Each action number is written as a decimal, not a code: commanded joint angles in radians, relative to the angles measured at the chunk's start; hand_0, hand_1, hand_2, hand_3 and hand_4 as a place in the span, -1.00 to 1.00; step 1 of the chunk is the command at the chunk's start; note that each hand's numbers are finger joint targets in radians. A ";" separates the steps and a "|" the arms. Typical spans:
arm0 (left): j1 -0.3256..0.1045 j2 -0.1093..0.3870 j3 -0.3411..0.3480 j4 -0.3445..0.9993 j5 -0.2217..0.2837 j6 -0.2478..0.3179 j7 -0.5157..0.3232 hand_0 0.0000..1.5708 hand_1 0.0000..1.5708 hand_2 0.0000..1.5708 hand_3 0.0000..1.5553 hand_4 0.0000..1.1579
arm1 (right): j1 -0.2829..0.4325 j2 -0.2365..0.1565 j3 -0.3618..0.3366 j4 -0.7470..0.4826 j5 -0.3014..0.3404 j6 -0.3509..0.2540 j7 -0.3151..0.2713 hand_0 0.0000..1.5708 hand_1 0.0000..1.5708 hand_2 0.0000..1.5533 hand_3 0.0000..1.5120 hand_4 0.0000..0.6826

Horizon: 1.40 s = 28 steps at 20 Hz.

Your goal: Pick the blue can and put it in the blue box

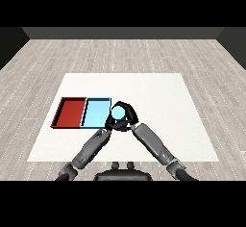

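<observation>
Light blue can (117, 112): seen from above as a pale round top, just beside the right edge of the blue tray, at about 3 o'clock from it.
Can's height: cannot tell whether it stands on the desk or is lifted off it.
Right hand (126, 117): black, its fingers (129, 107) curled round the can from the 3 o'clock side and over its far rim.
Left hand (112, 123): black, close against the can at about 7 o'clock; whether its fingers are apart or together cannot be told, since the two hands overlap.
Blue tray (96, 114): light blue, shallow, lying flat on the desk, nothing seen inside it.
Red tray (68, 112): touching the blue tray along one side, at 9 o'clock from it, nothing seen inside it.
Forearms: grey, both coming up from the lower corners and meeting at the can, forming an upside-down V.
Desk (158, 96): white, bare to the 3 o'clock side of the hands.
Floor (125, 53): grey wood planks around the desk.
</observation>
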 commanded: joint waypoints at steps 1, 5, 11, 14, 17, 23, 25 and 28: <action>-0.061 0.027 0.003 0.034 -0.092 0.074 0.058 -0.83 -0.83 -0.42 -1.00 0.04 | -0.026 0.005 0.054 0.021 -0.029 -0.016 -0.009 0.78 0.78 0.85 0.84 0.78; -0.058 0.009 0.000 0.015 -0.152 0.086 0.076 -0.60 -0.60 -0.34 -0.78 -1.00 | -0.032 0.005 0.084 0.061 -0.075 -0.020 -0.082 0.87 0.87 0.89 0.85 0.75; -0.003 -0.007 -0.012 -0.024 -0.108 0.166 0.030 -1.00 -1.00 -0.92 -1.00 0.22 | -0.124 0.004 0.147 0.061 -0.118 -0.107 -0.008 0.85 0.85 0.87 0.84 0.73; -0.041 -0.008 -0.034 0.012 -0.041 0.226 0.016 0.29 0.29 0.32 0.16 0.20 | -0.078 0.004 0.148 0.018 -0.130 -0.107 -0.026 0.84 0.84 0.87 0.85 0.79; -0.014 -0.008 -0.003 -0.037 -0.122 0.177 0.076 -0.01 -0.01 0.04 -0.12 0.16 | -0.015 -0.032 0.065 -0.033 -0.088 -0.001 -0.027 0.83 0.83 0.87 0.84 0.78; 0.005 0.030 0.037 -0.045 -0.014 0.073 0.042 0.16 0.16 0.20 0.07 0.12 | -0.032 0.004 0.125 0.007 -0.125 -0.080 -0.049 0.83 0.83 0.87 0.84 0.71; -0.009 -0.008 0.013 0.030 0.004 0.106 0.016 0.80 0.80 0.79 0.65 0.04 | -0.045 0.004 0.136 0.023 -0.119 -0.090 -0.037 0.82 0.82 0.88 0.85 0.68; 0.023 -0.008 -0.013 -0.023 0.012 0.123 -0.011 0.81 0.81 0.72 0.29 0.18 | -0.037 0.004 0.034 0.044 -0.196 0.034 -0.061 0.61 0.61 0.76 0.75 0.21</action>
